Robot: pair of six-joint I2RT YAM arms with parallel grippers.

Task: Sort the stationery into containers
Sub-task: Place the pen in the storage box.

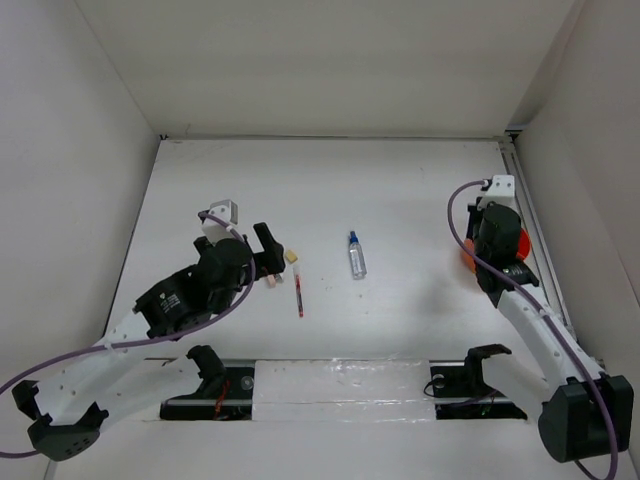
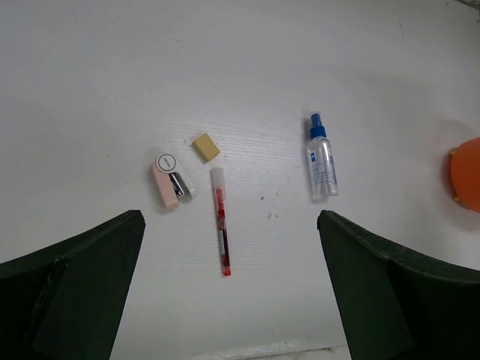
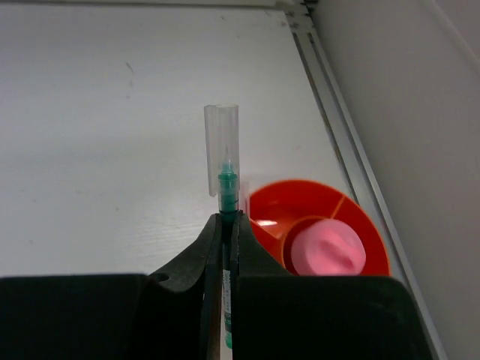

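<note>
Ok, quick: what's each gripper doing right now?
Left gripper: open, holding nothing.
Right gripper: shut on a green pen.

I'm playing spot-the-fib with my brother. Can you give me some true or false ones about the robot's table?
1. The right gripper is pinching a green pen. True.
2. The blue-capped spray bottle is standing up. False: it lies on its side on the table.
3. The orange cup is empty. False: a pink-capped tube sits in it.
4. The left gripper is open and holds nothing. True.
5. The red pen is in the cup. False: it lies on the table, in front of the left gripper.
</note>
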